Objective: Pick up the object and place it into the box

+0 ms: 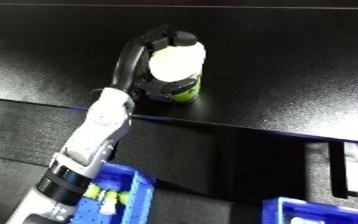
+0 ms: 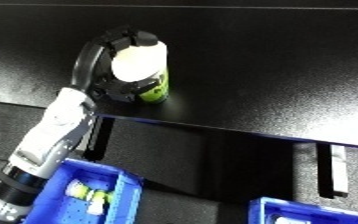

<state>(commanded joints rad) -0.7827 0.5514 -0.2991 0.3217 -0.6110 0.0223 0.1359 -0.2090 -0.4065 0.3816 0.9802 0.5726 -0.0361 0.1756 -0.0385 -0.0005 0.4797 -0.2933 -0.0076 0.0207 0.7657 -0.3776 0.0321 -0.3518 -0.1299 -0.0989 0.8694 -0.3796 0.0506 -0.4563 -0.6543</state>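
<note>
- Black worktop (image 1: 273, 60) fills the far scene; a blue bin (image 2: 113, 192) sits near left, another blue bin (image 1: 322, 212) near right.
- Left hand (image 1: 153, 52) has its fingers (image 2: 127, 37) curled around a white-and-green bottle (image 1: 180, 67) standing on the worktop, far left.

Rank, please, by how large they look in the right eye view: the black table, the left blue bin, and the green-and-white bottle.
1. black table, filling most of the view.
2. left blue bin, though cut off by the frame and nearer the camera.
3. green-and-white bottle, partly covered by the left hand.
</note>
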